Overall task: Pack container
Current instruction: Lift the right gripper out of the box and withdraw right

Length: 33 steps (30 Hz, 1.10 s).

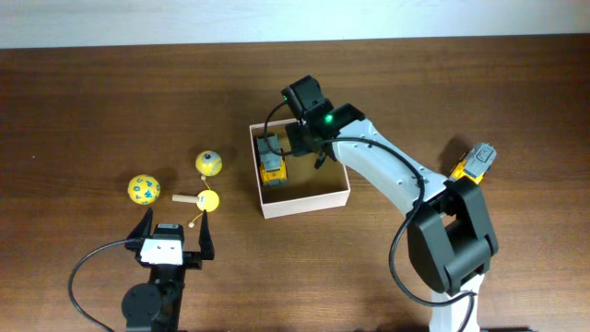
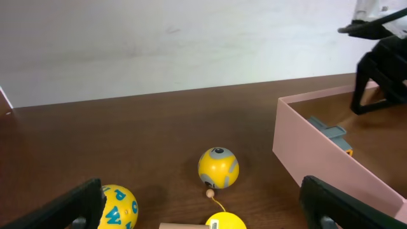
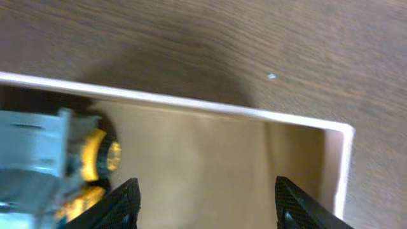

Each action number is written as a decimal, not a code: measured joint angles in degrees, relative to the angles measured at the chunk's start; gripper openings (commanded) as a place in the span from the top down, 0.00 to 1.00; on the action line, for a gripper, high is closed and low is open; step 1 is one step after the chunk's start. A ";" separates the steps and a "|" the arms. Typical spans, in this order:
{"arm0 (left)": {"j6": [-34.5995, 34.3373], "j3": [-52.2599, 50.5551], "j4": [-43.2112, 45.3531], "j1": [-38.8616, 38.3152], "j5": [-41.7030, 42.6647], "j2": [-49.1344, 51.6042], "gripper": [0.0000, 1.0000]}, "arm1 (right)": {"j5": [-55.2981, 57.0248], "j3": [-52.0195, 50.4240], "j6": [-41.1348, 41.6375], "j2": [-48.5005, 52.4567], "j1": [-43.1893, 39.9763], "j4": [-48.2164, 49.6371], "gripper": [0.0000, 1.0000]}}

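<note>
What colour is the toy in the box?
The toy is yellow and grey; it shows best in the overhead view.

The table (image 1: 92,92) is dark brown wood with visible grain and a low sheen. The container (image 1: 304,205) is cardboard, smooth pale pink outside and matt tan inside. The toy truck (image 1: 272,161) looks like yellow and grey plastic. The lettered ball (image 1: 144,189) and the grey-patched ball (image 1: 208,163) look smooth and faintly glossy. The peg (image 1: 186,197) is bare pale wood.

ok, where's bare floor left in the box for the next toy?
Free: the container floor between the toy truck and the right wall, down to the near wall. Crowded: left side, where the truck lies, and the back edge under the right fingers.
</note>
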 measured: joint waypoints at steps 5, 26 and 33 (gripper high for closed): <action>-0.02 0.00 0.00 0.00 0.00 0.00 0.01 | 0.22 0.02 0.63 0.00 -1.14 -3.58 0.38; 0.00 0.00 0.00 0.00 0.00 0.00 0.01 | 0.44 3.65 4.22 0.00 -1.29 -8.74 0.34; 0.00 0.00 0.00 0.00 0.00 0.00 0.01 | 2.54 16.33 5.20 -0.33 -1.53 -19.71 0.27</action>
